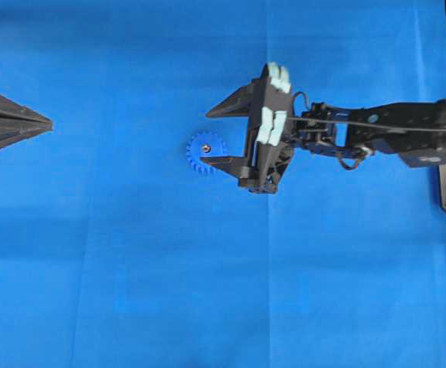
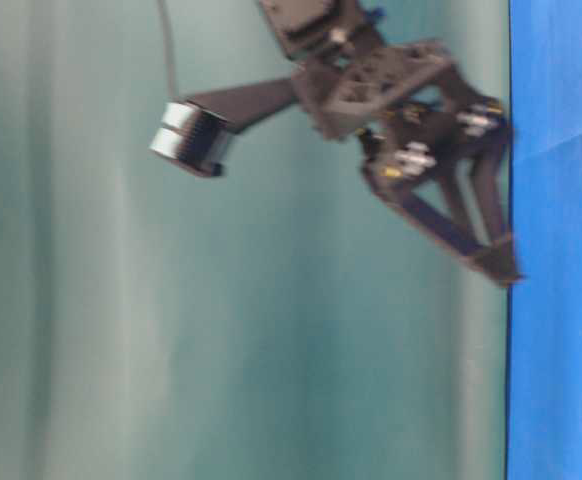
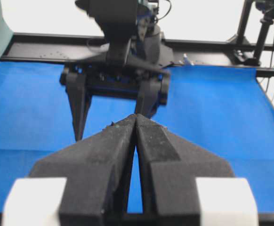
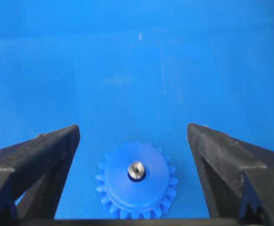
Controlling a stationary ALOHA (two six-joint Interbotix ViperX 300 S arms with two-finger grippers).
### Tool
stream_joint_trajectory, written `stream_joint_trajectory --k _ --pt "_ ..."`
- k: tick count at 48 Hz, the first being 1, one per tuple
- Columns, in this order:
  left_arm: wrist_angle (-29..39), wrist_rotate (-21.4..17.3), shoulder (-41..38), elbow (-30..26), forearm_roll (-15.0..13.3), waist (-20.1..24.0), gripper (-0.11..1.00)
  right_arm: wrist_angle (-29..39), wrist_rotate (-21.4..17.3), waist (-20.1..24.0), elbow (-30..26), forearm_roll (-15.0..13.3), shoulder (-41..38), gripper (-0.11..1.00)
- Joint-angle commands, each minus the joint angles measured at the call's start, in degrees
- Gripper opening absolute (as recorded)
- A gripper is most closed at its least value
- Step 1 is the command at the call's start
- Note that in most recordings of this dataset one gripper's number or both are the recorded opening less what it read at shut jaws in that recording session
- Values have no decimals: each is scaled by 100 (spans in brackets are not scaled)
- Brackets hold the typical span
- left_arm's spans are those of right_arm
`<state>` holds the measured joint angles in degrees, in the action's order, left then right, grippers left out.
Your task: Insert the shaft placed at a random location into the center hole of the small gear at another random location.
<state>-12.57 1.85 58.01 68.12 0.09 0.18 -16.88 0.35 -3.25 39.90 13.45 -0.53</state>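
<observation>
Right hand (image 4: 134, 141) gapes fully open, empty, fingers straddling the gear (image 4: 137, 181) at lower centre; the shaft (image 4: 136, 170) stands upright in its hub (left hand (image 3: 135, 123) shut, far off).

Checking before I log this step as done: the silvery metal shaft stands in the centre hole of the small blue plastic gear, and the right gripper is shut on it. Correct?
Partly. The silvery metal shaft does stand in the centre hole of the small blue plastic gear, but the right gripper is open, its fingers wide apart on either side of the gear. The right wrist view shows this.
</observation>
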Motion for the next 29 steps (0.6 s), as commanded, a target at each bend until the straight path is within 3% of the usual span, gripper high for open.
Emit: stream_joint_trajectory --k 1,14,29 --pt "-35 9 -18 -53 0 9 0 141 9 9 -44 -9 413 87" --pt "-35 9 -26 -62 0 9 0 439 0 9 -44 -9 914 86" --pt "-35 9 -18 -62 0 9 0 457 -9 9 9 -9 976 86"
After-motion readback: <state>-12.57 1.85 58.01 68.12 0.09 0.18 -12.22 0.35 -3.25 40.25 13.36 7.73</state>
